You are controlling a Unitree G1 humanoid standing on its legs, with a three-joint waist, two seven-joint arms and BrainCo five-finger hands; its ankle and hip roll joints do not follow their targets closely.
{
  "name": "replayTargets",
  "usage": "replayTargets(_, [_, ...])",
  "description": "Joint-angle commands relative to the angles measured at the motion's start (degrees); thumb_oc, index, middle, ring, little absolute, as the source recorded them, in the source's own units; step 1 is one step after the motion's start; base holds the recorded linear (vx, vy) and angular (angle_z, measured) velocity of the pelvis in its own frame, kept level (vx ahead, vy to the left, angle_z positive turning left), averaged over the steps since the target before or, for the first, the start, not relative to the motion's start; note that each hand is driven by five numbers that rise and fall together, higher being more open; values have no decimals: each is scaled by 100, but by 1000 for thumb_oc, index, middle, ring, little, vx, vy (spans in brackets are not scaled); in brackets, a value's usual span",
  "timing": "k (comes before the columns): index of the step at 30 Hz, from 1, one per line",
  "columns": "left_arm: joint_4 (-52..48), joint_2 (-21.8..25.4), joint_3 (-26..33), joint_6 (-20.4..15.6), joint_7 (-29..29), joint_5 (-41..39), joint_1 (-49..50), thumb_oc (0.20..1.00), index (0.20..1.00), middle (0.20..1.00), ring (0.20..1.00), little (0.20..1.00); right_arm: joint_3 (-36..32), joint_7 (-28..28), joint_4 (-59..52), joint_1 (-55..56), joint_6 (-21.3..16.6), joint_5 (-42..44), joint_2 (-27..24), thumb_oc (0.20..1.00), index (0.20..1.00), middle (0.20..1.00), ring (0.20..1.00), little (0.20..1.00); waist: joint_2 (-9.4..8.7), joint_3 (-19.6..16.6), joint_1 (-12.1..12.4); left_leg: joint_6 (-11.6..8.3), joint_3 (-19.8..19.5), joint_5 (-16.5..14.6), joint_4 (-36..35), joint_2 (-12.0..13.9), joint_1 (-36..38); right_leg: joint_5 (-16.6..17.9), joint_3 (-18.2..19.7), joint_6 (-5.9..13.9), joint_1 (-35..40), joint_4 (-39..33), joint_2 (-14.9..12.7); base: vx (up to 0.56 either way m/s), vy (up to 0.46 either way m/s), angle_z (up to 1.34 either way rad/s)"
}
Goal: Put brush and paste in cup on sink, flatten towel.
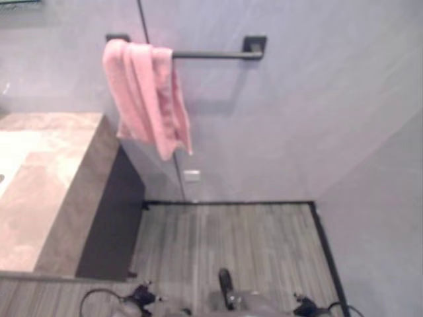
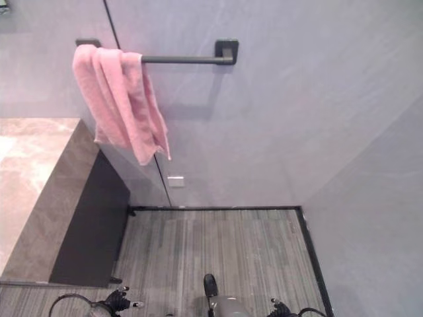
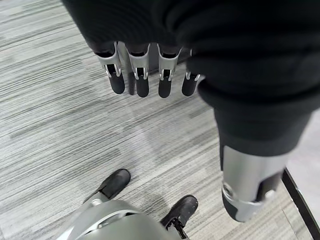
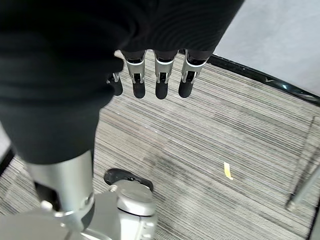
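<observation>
The pink towel (image 1: 147,96) was hanging bunched up on the left end of a dark wall bar (image 1: 211,55), up around 11 o'clock in the head views, draped in thick folds with one corner dangling lower on its right side, so definitely not flat. The rest of the bar to its right was bare. Off at 9 o'clock sat the stone counter (image 1: 39,191) with a dark panel under its side, and a little white plate (image 1: 192,175) was on the wall just below the towel's low corner. Both hands were way down low, well apart from the towel with the left one close to the counter's near corner. The left hand (image 3: 150,75) hung over the grey striped floor (image 3: 60,115) with fingers straight and relaxed, nothing in it, thumb sticking out loose to the side. The right hand (image 4: 157,80) was the same deal, fingers hanging straight and slack over the floor, empty, with a small yellow scrap (image 4: 227,170) lying on the floor beyond it.
</observation>
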Motion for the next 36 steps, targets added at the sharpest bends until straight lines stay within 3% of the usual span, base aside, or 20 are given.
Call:
replayTargets(1, [-6,154,71,-134,50,-75,-81,1000,1000,1000,1000,1000,186,-10,132,-164,-8,37,47,1000,1000,1000,1000,1000,-180,-59,42,180,-618,30,320,-190,-427,-775,396,690,284,404,-406,24,-4,7])
replayTargets(10, [-83,232,-120,-117,-57,81,-192,1000,1000,1000,1000,1000,147,78,216,-207,34,30,-50,1000,1000,1000,1000,1000,-252,17,-8,220,-605,-88,600,-280,-590,-685,378,767,205,478,-472,-51,48,8])
replayTargets(13, [-152,411,-385,-152,-91,418,-400,1000,1000,1000,1000,1000,111,116,91,-476,54,2,-282,1000,1000,1000,1000,1000,-313,228,-190,355,-364,-117,687,-442,-885,-216,728,1026,-236,483,-546,-214,184,-20])
replayTargets(16, [-298,615,-558,-176,-76,636,-558,1000,1000,1000,1000,1000,213,157,8,-666,20,-90,-368,1000,1000,1000,1000,1000,-361,354,-180,415,-202,-141,858,-435,-1099,116,975,1242,-551,524,-533,-151,73,-86])
replayTargets(18, [-343,673,-606,-179,-103,683,-583,1000,1000,1000,1000,1000,239,174,4,-689,25,-100,-382,1000,1000,1000,1000,1000,-323,361,-150,423,-169,-122,859,-393,-1128,-10,964,1193,-613,637,-460,-98,43,-59])
replayTargets(20, [-425,794,-598,-168,-160,705,-577,1000,1000,1000,1000,1000,197,188,95,-590,26,-140,-439,1000,1000,1000,1000,1000,-205,302,-48,419,-99,30,672,-298,-1103,-480,652,939,-477,957,-365,-107,67,-10])
replayTargets(24, [-396,791,-473,-132,-196,669,-556,1000,1000,1000,1000,1000,148,188,234,-528,23,-108,-401,1000,1000,1000,1000,1000,-176,178,58,415,-51,161,513,-282,-1134,-1009,404,733,-47,1122,-130,-78,-3,-12])
replayTargets(26, [-287,760,-373,-116,-157,635,-544,1000,1000,1000,1000,1000,175,196,242,-541,20,-123,-354,1000,1000,1000,1000,1000,-274,115,87,413,-20,181,514,-335,-1164,-872,443,754,23,878,-119,-29,-78,-18])
replayTargets(28, [-218,694,-296,-102,-121,569,-534,1000,1000,1000,1000,1000,227,203,242,-539,6,-125,-322,1000,1000,1000,1000,1000,-251,92,93,386,-64,193,539,-323,-1157,-869,572,712,40,822,-1,2,-88,-9])
replayTargets(36, [-108,445,-137,-88,-84,407,-299,1000,1000,1000,1000,1000,271,179,172,-431,-16,-132,-292,1000,1000,1000,1000,1000,-146,-61,93,264,-153,280,488,-188,-900,-1144,459,466,297,878,164,36,-97,2])
